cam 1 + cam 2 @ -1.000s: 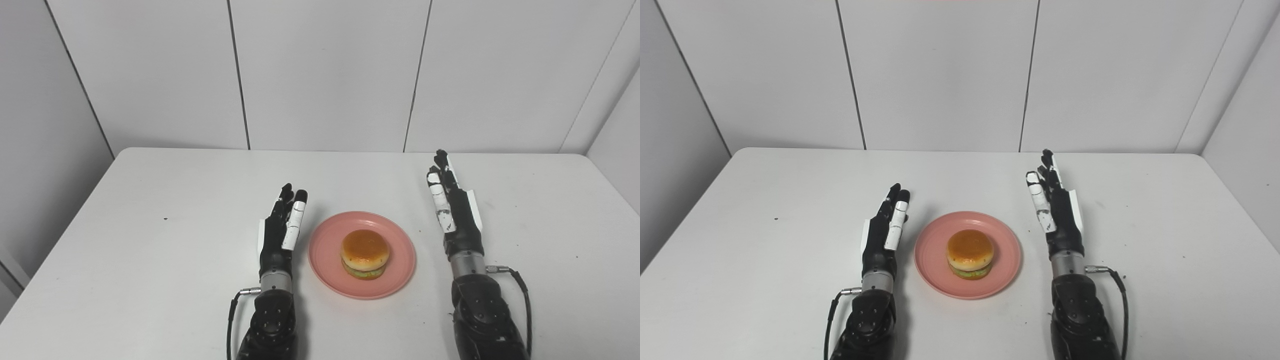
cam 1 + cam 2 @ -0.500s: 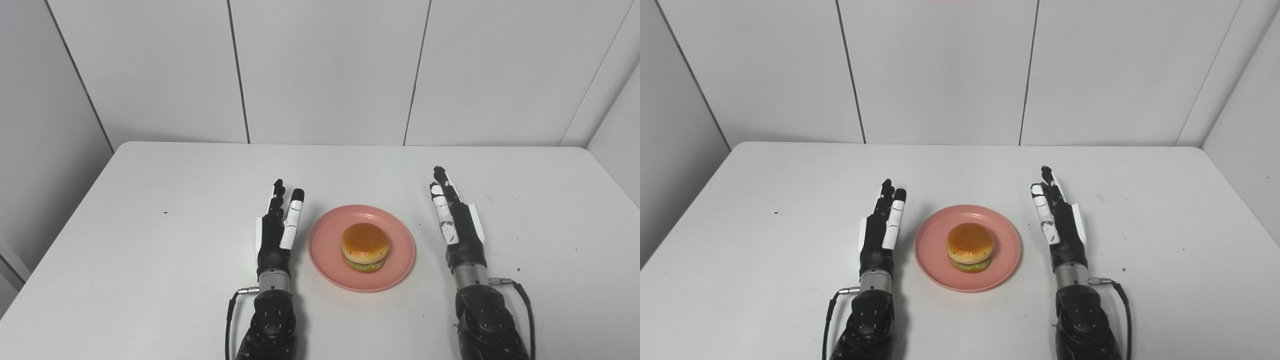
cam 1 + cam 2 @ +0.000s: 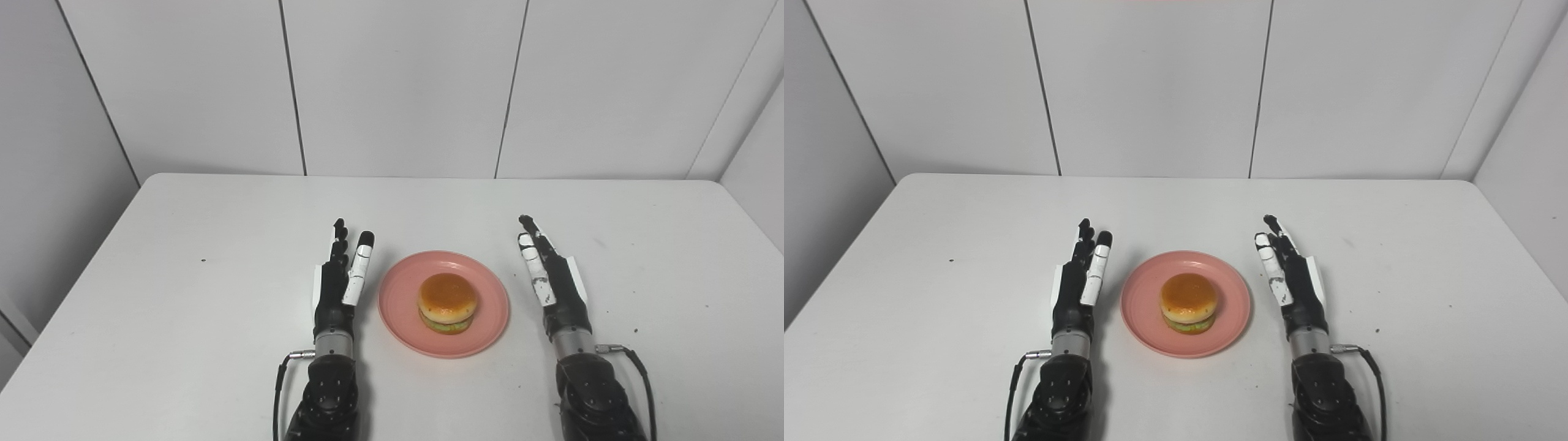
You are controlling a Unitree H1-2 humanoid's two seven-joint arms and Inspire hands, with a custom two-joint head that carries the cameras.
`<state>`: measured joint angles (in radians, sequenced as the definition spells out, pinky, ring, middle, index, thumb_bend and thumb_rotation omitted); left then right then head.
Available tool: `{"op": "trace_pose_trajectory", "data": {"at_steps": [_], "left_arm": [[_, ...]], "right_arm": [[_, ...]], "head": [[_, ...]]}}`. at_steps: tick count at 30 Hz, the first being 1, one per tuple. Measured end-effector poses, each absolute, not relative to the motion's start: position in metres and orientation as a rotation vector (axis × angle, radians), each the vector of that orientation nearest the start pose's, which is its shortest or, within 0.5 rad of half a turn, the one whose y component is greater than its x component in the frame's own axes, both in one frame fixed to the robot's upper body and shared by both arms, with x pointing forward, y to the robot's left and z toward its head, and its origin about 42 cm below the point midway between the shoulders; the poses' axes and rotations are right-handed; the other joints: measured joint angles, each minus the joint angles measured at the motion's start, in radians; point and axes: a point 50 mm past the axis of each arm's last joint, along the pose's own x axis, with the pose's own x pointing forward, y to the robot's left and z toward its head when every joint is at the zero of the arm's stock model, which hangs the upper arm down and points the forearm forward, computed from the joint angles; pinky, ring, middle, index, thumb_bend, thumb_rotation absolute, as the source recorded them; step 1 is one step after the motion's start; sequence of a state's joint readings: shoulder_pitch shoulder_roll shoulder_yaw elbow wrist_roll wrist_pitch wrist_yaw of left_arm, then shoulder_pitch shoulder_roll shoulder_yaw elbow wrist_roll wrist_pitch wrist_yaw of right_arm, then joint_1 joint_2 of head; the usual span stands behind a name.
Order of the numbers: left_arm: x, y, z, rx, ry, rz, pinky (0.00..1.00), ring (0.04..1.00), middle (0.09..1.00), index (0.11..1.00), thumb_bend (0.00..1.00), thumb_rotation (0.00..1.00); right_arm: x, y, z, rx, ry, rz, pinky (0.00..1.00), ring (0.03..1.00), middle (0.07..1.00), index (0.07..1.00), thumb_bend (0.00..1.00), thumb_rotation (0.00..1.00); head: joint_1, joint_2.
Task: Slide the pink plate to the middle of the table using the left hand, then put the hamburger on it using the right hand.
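A pink plate [image 3: 400, 293] lies on the white table near its middle, and a hamburger [image 3: 447, 302] with a golden bun sits in the plate's centre. My left hand [image 3: 340, 278] rests just left of the plate, open, fingers straight and pointing away, apart from the rim. Right of the plate my right hand [image 3: 551, 278] is open too, fingers stretched out and holding nothing, a short gap from the rim.
The white table [image 3: 184, 245] runs back to grey wall panels [image 3: 398, 86]. Small dark specks dot the tabletop [image 3: 203, 260]. Cables hang from both wrists near the bottom edge.
The camera tilted, shifting the whole picture up a little. My right hand came down toward the table and leaned slightly toward the plate. The left hand, plate and hamburger kept their places.
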<state>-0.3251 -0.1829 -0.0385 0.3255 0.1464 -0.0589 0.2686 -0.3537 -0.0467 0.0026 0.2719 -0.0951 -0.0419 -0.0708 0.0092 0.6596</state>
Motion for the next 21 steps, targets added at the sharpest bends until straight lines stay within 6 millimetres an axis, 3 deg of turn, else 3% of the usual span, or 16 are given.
{"op": "trace_pose_trajectory", "data": {"at_steps": [21], "left_arm": [[0.3766,0.1098,0.1218,-0.012,-0.051,0.079,1.0,1.0,1.0,0.986,0.75,0.9]], "right_arm": [[0.3952,-0.1991,0.1355,-0.118,-0.083,0.02,0.96,0.94,0.963,0.885,0.86,1.0]], "head": [[-0.006,-0.011]]}}
